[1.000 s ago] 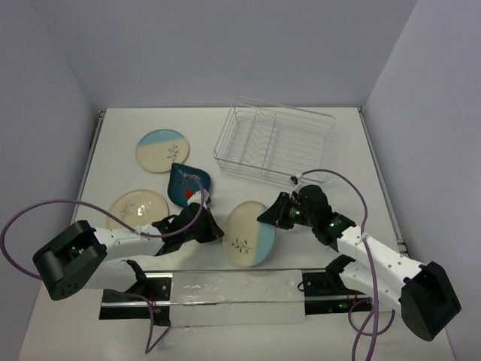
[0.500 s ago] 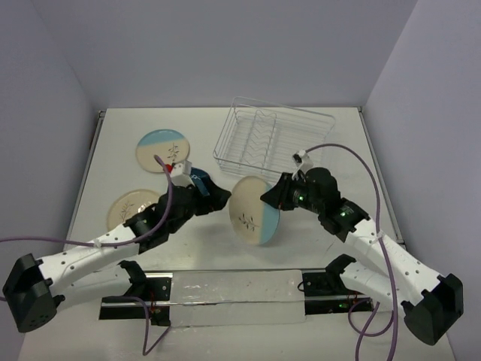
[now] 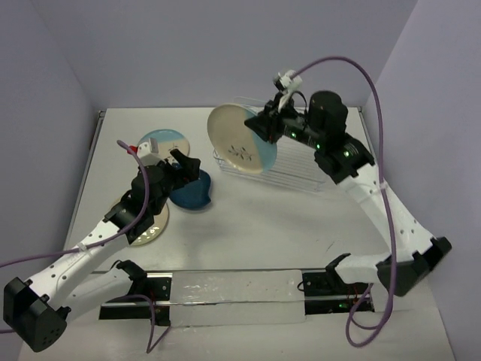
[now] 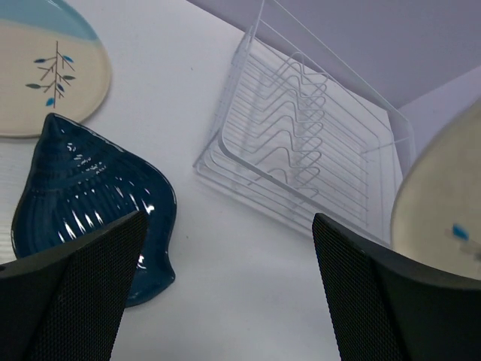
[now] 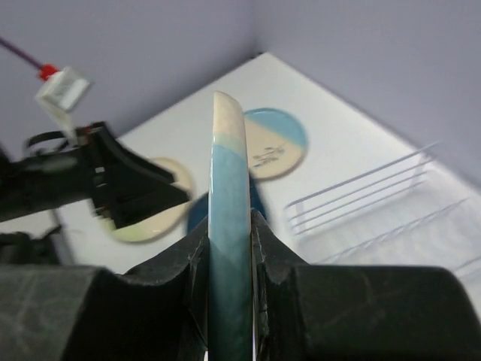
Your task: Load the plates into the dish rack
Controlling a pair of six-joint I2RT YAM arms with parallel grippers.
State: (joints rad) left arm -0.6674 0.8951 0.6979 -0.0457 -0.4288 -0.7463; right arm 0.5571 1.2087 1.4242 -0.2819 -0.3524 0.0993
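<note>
My right gripper (image 3: 264, 126) is shut on a half cream, half light blue plate (image 3: 239, 140) and holds it upright above the left end of the wire dish rack (image 3: 297, 171). In the right wrist view this plate (image 5: 229, 188) stands edge-on between the pads. My left gripper (image 3: 183, 161) hangs open over the table beside the dark blue plate (image 3: 192, 191), with nothing between its fingers (image 4: 71, 289). A second cream and blue plate (image 3: 160, 142) lies at the back left. The cream plate (image 3: 149, 226) lies partly under the left arm.
The left wrist view shows the dish rack (image 4: 301, 169) ahead with its prongs bare, the dark blue plate (image 4: 83, 195) at left and the held plate (image 4: 443, 203) at the right edge. Walls close in the table at left, back and right.
The right arm has lifted its plate from the table's near middle up and back to above the rack. The left gripper has opened and moved away and to the left, toward the dark blue plate.
</note>
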